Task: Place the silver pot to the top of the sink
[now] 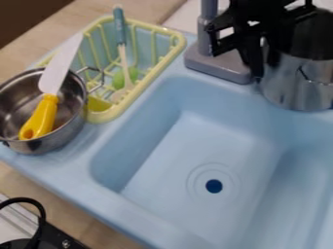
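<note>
The light-blue toy sink (149,209) stands on a wooden counter (19,46), with a yellow-green rack (120,114) at its upper left and a steel pan (71,129) overlapping it (a yellow-handled knife (48,109) sits in that one). My silver pot (289,87) is shiny, round and straight-sided, with dark reflections and a thin wire handle on its wall. I see it at the sink's upper right edge, just beside the grey faucet base (214,65). It lies below and right of my black gripper (263,68), which overlaps its left rim; I can't tell whether I have it open or closed. The arm enters at the top edge, gripper hanging down.
</note>
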You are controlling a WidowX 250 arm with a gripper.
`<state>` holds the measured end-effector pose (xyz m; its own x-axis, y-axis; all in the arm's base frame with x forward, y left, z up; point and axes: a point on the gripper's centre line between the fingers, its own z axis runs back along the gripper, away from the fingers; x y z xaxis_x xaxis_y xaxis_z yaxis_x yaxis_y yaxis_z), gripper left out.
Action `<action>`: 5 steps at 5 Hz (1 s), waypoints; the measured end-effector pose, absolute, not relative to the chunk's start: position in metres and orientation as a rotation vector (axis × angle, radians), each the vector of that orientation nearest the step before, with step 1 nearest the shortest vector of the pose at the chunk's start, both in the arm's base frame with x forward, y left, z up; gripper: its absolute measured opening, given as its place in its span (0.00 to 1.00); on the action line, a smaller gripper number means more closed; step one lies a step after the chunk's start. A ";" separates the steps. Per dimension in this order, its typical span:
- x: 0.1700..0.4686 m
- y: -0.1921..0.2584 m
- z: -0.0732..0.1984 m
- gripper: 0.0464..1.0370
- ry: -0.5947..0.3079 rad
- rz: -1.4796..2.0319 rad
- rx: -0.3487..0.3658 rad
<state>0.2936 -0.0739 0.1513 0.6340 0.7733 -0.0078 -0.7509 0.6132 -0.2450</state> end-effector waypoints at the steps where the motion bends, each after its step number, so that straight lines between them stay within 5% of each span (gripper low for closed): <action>1: 0.291 -0.075 0.151 0.70 -0.094 0.877 -0.212; 2: 0.289 -0.074 0.163 0.94 -0.127 0.856 -0.217; 5: 0.278 -0.072 0.194 0.96 -0.253 0.813 -0.233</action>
